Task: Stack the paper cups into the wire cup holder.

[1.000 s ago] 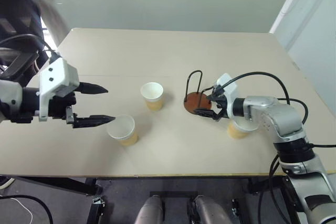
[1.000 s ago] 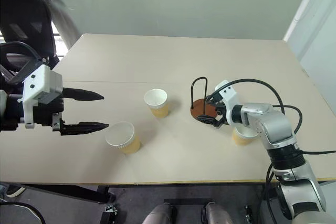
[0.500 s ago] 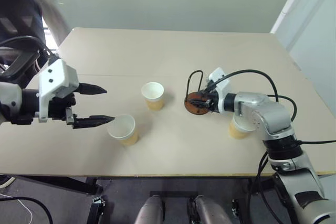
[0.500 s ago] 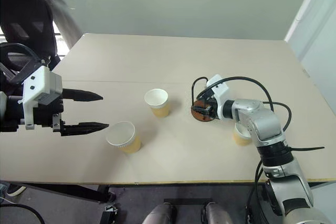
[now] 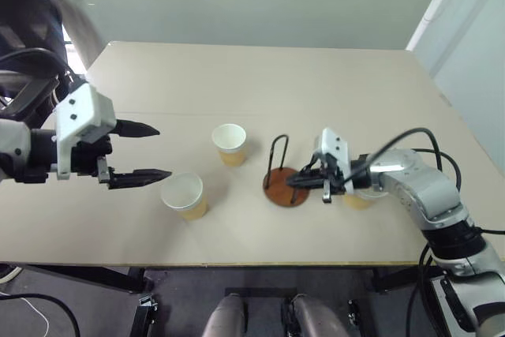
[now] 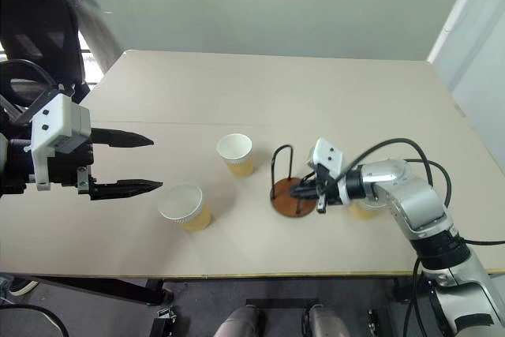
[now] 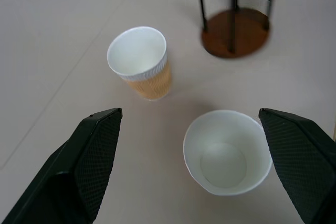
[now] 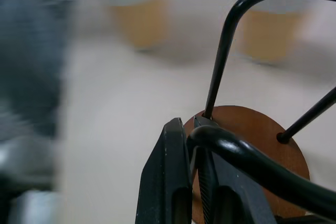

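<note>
Dragged toward the near-left, the wire cup holder (image 5: 286,185) now sits closer to the two loose cups than it did a second ago, when it stood farther right and farther back on the table (image 5: 237,76). The right gripper (image 5: 309,181) has gone from wide open to closed, its fingers pinched on one of the holder's black wire loops well above the reddish disc base, as the right wrist view shows plainly. The left gripper (image 5: 150,150) has not moved: its fingers stand fully spread, holding nothing, pointing at the nearest paper cup (image 5: 183,195), which lies just past their tips.

My reading is that the robot is repositioning the holder to bring it within easier reach before any stacking starts, so the task proper is barely begun.

The holder is empty; nothing rests on its base or between its loops. All three paper cups stand upright and open-mouthed on the table, each empty with white insides showing. The second cup (image 5: 230,144) stands a little farther back, between the near cup and the holder. The third cup (image 5: 359,197) is at the right, mostly hidden behind the right forearm, just beside the holder. None is nested in another.
</note>
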`<action>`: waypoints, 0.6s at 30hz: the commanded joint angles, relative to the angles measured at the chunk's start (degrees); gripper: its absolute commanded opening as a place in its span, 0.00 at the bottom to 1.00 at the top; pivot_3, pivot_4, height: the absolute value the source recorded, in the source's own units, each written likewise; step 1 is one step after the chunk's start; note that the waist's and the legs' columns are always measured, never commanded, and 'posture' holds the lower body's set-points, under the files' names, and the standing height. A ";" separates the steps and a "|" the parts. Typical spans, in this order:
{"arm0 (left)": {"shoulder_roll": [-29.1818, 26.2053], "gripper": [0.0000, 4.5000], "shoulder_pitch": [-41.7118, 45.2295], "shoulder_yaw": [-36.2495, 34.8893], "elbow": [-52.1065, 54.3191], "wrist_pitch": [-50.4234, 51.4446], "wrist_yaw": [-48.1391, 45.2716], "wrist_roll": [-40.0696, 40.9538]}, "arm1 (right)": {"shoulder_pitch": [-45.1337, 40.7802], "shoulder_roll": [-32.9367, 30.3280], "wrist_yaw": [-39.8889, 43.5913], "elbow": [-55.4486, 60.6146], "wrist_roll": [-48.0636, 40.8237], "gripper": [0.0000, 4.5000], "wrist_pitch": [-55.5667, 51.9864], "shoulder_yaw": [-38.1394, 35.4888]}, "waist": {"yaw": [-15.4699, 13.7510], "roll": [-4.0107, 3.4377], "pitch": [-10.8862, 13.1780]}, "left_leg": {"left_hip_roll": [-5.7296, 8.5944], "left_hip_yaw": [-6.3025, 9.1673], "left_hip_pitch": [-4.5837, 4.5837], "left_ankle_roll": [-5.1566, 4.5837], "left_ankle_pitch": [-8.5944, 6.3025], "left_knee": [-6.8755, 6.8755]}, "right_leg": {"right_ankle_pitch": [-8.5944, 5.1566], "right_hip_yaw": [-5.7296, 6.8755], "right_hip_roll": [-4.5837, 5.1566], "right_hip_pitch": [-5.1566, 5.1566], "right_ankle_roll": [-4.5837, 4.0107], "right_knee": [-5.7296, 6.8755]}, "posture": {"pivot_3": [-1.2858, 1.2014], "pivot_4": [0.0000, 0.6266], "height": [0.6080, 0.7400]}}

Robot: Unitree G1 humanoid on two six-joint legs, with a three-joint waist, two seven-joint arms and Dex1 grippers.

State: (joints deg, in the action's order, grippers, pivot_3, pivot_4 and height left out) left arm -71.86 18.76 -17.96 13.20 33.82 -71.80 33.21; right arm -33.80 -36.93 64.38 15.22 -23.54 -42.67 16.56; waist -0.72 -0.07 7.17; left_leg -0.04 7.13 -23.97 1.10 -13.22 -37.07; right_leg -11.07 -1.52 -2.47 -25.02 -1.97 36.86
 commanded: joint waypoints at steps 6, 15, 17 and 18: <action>-1.04 1.00 3.36 1.87 -0.58 -0.63 -1.52 -0.39 | 2.95 -2.01 6.31 5.76 -1.37 0.00 3.64 3.19 | 0.05 0.12 -0.07 | -0.06 0.00 0.06 0.00 0.05 -0.03 | 0.02 -0.02 -0.06 0.05 -0.04 0.01 | 0.52 0.24 1.00; -0.79 1.00 5.17 3.09 -1.27 -0.78 -1.96 -1.33 | 1.09 -0.17 7.42 1.65 4.06 0.00 11.89 6.89 | 0.17 0.15 -0.09 | -0.12 0.01 0.09 -0.02 0.10 -0.03 | 0.05 -0.05 -0.14 0.06 -0.10 0.01 | 0.52 0.24 1.00; -0.71 1.00 5.24 3.10 -1.22 -0.77 -1.97 -1.42 | 0.70 0.31 8.17 0.44 4.80 0.00 13.66 7.32 | 0.18 0.15 -0.09 | -0.13 0.01 0.10 -0.02 0.11 -0.03 | 0.06 -0.05 -0.15 0.06 -0.12 0.01 | 0.52 0.24 1.00; -0.68 1.00 5.28 3.10 -1.25 -0.80 -1.95 -1.47 | 0.52 0.51 8.58 -0.26 5.17 0.00 14.58 7.46 | 0.19 0.15 -0.09 | -0.13 0.01 0.10 -0.02 0.11 -0.03 | 0.07 -0.05 -0.15 0.06 -0.12 0.01 | 0.52 0.24 1.00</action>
State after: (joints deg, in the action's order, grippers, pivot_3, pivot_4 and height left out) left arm -71.90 22.79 -14.16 11.95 33.81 -73.58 31.99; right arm -32.66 -36.45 72.05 15.57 -18.99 -29.54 23.37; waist -0.53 0.08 7.09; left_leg -0.17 7.14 -23.87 1.08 -13.10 -37.10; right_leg -11.00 -1.57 -2.63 -24.95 -2.09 36.87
